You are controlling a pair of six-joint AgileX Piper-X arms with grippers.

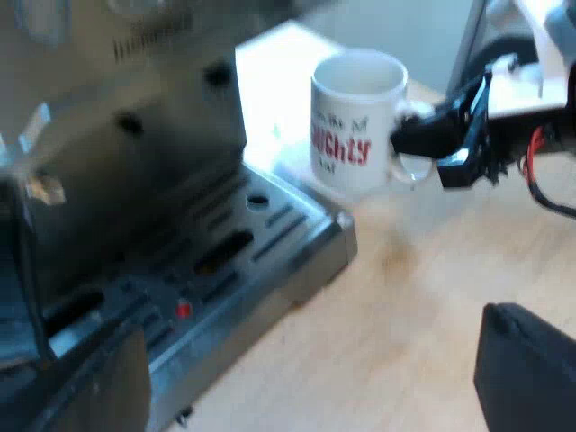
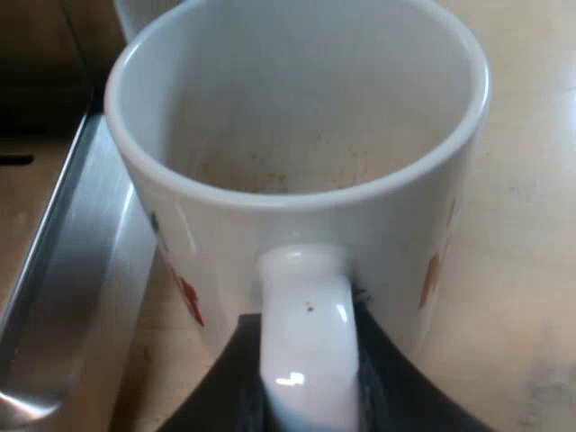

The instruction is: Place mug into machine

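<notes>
Right wrist view: mug [image 2: 225,243] in pincer [image 2: 304,340]

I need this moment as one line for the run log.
right gripper: shut on mug handle | mug: upright, beside drip tray, not yet on it

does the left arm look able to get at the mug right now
Probably yes: bare table leads to the mug, though the right gripper holds its handle, leaving only the body free.
</notes>
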